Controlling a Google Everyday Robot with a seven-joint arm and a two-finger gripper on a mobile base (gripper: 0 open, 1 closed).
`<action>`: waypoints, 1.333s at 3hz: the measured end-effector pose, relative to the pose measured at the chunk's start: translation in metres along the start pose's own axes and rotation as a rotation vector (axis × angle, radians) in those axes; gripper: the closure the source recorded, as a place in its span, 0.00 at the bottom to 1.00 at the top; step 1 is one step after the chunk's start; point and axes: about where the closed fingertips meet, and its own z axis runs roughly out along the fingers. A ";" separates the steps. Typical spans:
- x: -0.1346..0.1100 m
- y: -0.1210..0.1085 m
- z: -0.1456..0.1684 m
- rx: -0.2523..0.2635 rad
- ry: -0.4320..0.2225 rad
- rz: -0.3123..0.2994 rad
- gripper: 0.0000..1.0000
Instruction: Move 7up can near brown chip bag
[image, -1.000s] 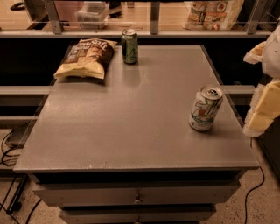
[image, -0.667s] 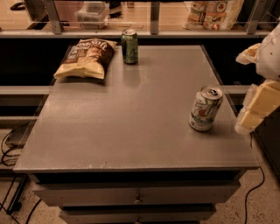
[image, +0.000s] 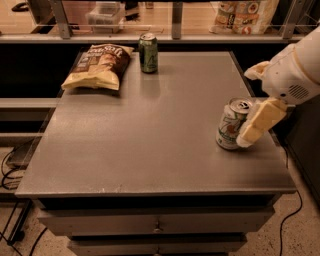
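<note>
Grey desk (image: 150, 150), flat-topped, fills most of the view, with a drawer front (image: 155, 222) and its small knob under the near edge; behind it we note a railed ledge bearing a clear container (image: 105, 15) at the left and printed packages (image: 245, 15) at the right. Item one, far left, on the floor beside the desk: dark cables (image: 10, 170). Item two, far left corner of the desk: brown chip bag (image: 99, 66), crinkled, lying flat, its dark brown end toward the back and its yellow-tan end toward us. Item three, just right of the bag and near it without touching: dark green can (image: 148, 52), upright, close to the back edge. Item four, well apart from both, near the right edge and toward the front: 7up can (image: 229, 127), white-silver with green lettering, standing on the desk, silver top showing. Item five, right edge of the view: gripper (image: 246, 107), reaching in at can height from a white arm (image: 295, 70). We record its jaws as open, the two pale fingers set apart; one finger (image: 260, 122) crosses in front of the can's right side, the other sits higher and farther back. Whether either finger touches the can, we cannot tell.
</note>
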 end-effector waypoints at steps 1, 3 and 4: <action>0.002 -0.009 0.024 -0.007 0.006 0.009 0.18; -0.012 -0.017 0.030 0.001 0.031 -0.017 0.65; -0.052 -0.025 0.018 0.013 0.006 -0.095 0.88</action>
